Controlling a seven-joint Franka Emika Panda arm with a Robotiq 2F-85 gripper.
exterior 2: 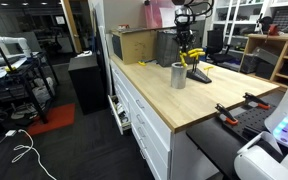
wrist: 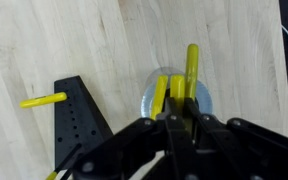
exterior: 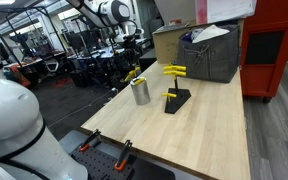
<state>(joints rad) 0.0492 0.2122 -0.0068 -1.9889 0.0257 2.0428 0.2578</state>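
Observation:
My gripper is shut on a yellow stick directly above a round metal cup. A second yellow stick lies beside it over the cup's mouth; whether it rests inside is unclear. In both exterior views the gripper hangs just over the cup on the wooden table. A black stand with a yellow peg sits next to the cup.
A grey bin and a cardboard box stand at the table's far end, with a red cabinet behind. Orange-handled clamps grip the near edge. Drawers run under the tabletop.

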